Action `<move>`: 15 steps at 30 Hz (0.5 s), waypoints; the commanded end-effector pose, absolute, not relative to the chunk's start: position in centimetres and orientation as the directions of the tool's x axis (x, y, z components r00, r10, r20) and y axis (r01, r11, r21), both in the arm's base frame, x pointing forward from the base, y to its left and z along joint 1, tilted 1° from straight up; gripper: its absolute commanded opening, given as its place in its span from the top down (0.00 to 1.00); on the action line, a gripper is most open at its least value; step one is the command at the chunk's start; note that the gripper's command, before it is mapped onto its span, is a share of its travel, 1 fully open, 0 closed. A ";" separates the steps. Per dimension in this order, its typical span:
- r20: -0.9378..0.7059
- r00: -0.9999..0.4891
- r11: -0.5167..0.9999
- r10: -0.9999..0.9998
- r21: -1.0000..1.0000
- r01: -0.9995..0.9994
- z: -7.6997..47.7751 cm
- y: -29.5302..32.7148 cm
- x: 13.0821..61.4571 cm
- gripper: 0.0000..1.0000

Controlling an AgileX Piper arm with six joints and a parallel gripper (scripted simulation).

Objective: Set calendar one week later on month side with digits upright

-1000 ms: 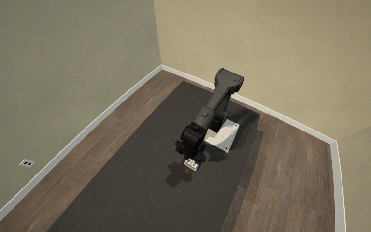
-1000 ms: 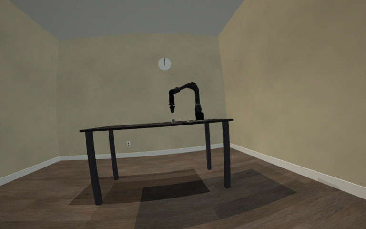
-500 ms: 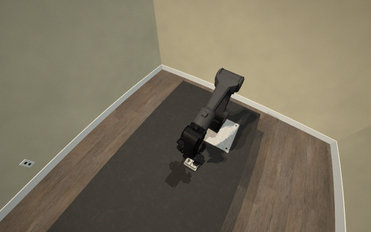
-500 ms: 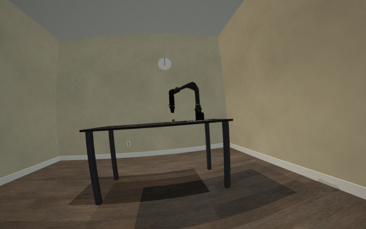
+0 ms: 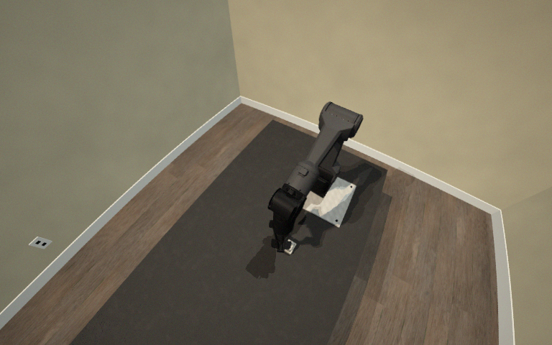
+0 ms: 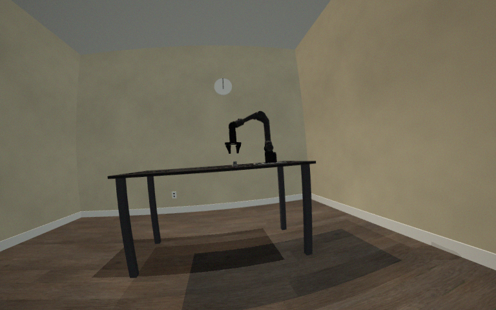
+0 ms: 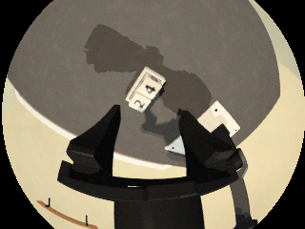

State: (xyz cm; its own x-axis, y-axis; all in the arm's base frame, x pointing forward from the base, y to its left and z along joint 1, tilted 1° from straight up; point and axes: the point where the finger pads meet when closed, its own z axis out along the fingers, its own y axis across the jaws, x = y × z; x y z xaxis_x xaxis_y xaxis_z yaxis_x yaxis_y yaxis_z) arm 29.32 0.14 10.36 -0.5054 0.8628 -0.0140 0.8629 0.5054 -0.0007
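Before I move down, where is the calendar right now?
In the wrist view, the calendar sits on the table just above the gap between the open gripper's fingertips, up and left of the white base plate.

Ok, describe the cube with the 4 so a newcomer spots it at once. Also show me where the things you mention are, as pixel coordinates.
On the dark table (image 5: 203, 244) (image 6: 183, 170) (image 7: 52, 72), find the white plate (image 5: 336, 221) (image 7: 218, 109). Apart from it sits the small, pale calendar (image 5: 291, 247) (image 6: 234, 164) (image 7: 144, 91). This cube (image 7: 150, 89) shows a 4; the neighbouring cube (image 7: 139, 103) shows a 2.
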 end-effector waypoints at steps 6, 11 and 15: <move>-0.015 -0.157 0.157 0.987 -0.001 0.988 10.0 0.1 29.3 0.00; -0.014 -0.080 0.080 0.997 0.001 0.997 9.9 0.1 29.3 0.00; -0.014 -0.080 0.080 0.997 0.001 0.997 9.9 0.1 29.3 0.00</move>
